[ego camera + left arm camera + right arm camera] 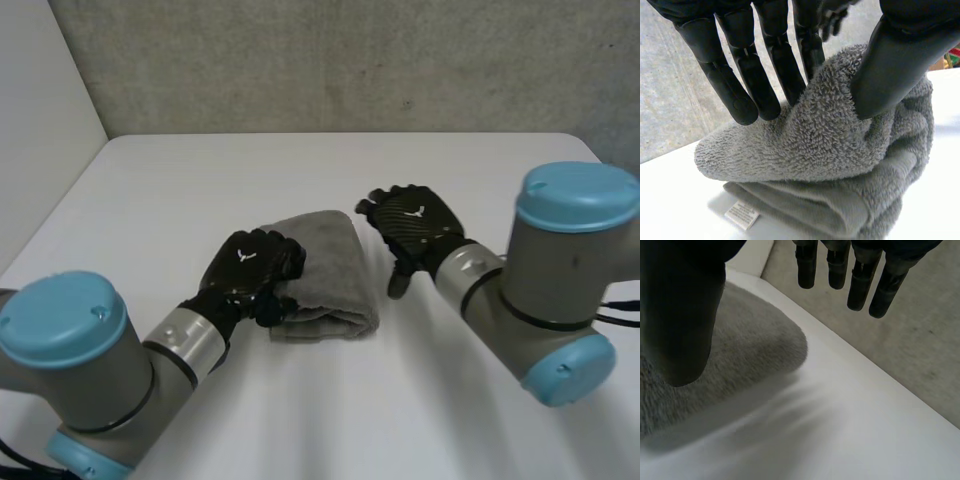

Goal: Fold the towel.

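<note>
A grey towel (332, 268) lies folded into a thick bundle in the middle of the white table (200, 190). My left hand (250, 270) is at the towel's left edge. In the left wrist view its fingers (745, 75) and thumb (890, 65) pinch the raised top fold of the towel (810, 150) between them. A white label (741, 215) sticks out from the lowest layer. My right hand (415, 225) hovers just right of the towel, open; its fingers (860, 275) hang straight above the table and its thumb (680, 315) is beside the towel (750, 340), holding nothing.
A grey wall (350, 60) runs behind the table's far edge. A pale panel (40, 120) stands at the left. Bare tabletop lies all around the towel.
</note>
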Tool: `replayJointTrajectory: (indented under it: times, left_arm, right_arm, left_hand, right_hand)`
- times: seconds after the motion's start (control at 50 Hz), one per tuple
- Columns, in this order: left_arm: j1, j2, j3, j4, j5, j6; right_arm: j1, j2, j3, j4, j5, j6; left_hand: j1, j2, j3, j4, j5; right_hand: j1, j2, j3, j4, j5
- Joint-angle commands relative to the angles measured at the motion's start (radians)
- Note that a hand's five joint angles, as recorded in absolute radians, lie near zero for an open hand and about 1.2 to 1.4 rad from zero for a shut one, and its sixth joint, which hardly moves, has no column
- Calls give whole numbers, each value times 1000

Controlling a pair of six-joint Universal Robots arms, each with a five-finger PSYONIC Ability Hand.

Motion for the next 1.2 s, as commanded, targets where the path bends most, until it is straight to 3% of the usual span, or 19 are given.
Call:
replayJointTrajectory:
  times: [0.02,0.24,0.26,0.28,0.3,0.32,0.48,0.66,0.74,0.78,0.94,1.2]
  left_arm:
    - [8,-39,-57,67,-1,163]
    - [60,-60,-80,90,2,224]
    - [55,-57,-83,90,5,226]
    - [55,-44,-83,89,9,224]
    - [55,-43,-83,89,9,224]
    - [55,-13,-80,86,8,224]
    - [89,115,-58,81,9,175]
    - [110,167,50,78,8,7]
    - [117,130,103,59,6,-62]
    - [105,34,168,24,6,-105]
    - [66,-195,314,-156,-9,-110]
    - [61,-246,321,-237,-67,-105]
  right_arm:
    - [43,89,-102,50,3,82]
    - [43,191,-261,184,-2,112]
    - [40,192,-272,195,-3,115]
    - [40,192,-272,195,-3,115]
    - [37,194,-281,202,-5,121]
    - [35,194,-292,206,-8,130]
    - [28,194,-352,207,-95,197]
    - [23,226,-423,238,-107,256]
    - [22,267,-462,242,-94,260]
    - [22,284,-476,247,-87,268]
    - [22,346,-527,316,-72,311]
    - [14,386,-522,368,-74,290]
  left_hand:
    - [96,42,21,40,63]
    - [96,42,21,40,63]
    - [4,-51,-72,-53,-30]
    - [-430,-485,-506,-487,-464]
    - [-434,-489,-510,-491,-468]
    - [-786,-841,-862,-843,-820]
    - [-881,-936,-957,-938,-914]
    - [-901,-956,-977,-958,-935]
    - [-892,-947,-968,-949,-926]
    - [-884,-939,-960,-941,-917]
    - [-881,-936,-957,-938,-914]
    - [-901,-956,-977,-958,-935]
  right_hand:
    - [-63,-67,-69,-77,-60]
    - [-63,-67,-69,-77,-60]
    - [-63,-67,-69,-77,-60]
    - [-63,-67,-69,-77,-60]
    - [-63,-67,-69,-77,-60]
    - [-63,-67,-69,-77,-60]
    - [-63,-67,-69,-77,-60]
    - [-63,-67,-69,-77,-60]
    - [-63,-67,-69,-77,-60]
    - [-63,-67,-69,-77,-60]
    - [-63,-67,-69,-77,-60]
    - [-63,-67,-69,-77,-60]
